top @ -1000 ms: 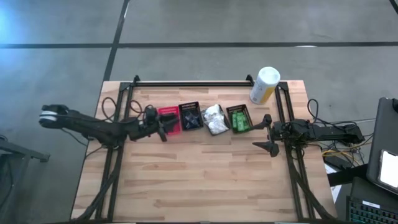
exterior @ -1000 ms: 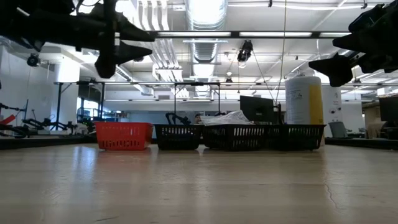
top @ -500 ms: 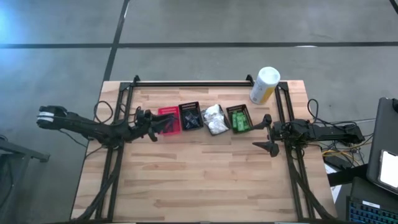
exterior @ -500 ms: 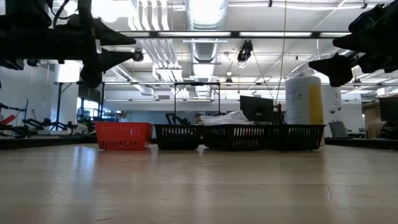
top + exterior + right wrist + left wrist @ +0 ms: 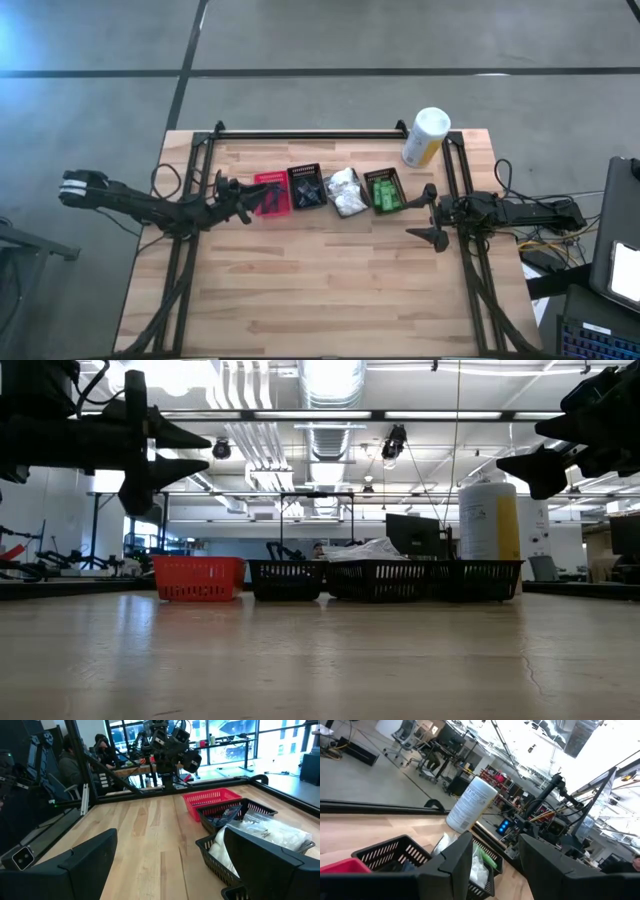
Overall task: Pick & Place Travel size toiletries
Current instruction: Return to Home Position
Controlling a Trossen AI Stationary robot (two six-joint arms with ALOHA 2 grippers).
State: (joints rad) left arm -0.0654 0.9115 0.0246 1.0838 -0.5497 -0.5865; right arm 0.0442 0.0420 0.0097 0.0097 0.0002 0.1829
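Four small baskets stand in a row at the middle of the table. The red basket (image 5: 270,192) shows nothing in it. The black basket (image 5: 307,188) beside it holds slim black sticks, the third holds white wrapped bundles (image 5: 346,191), and the fourth holds green packets (image 5: 385,190). My left gripper (image 5: 240,200) hovers open just left of the red basket, well above the table (image 5: 198,450). My right gripper (image 5: 416,215) hangs wide open to the right of the green packets, also raised (image 5: 525,448). Neither holds anything.
A tall white-and-yellow canister (image 5: 425,137) stands upright near the table's far right corner, behind the baskets. The near half of the wooden table (image 5: 320,290) is bare. A laptop and cables sit off the right edge. People and other robot rigs show beyond the table in the right wrist view.
My left gripper has drawn back from above the red basket toward the table's left edge and now hovers beside it. It has stayed open. The right arm and the baskets have kept still.
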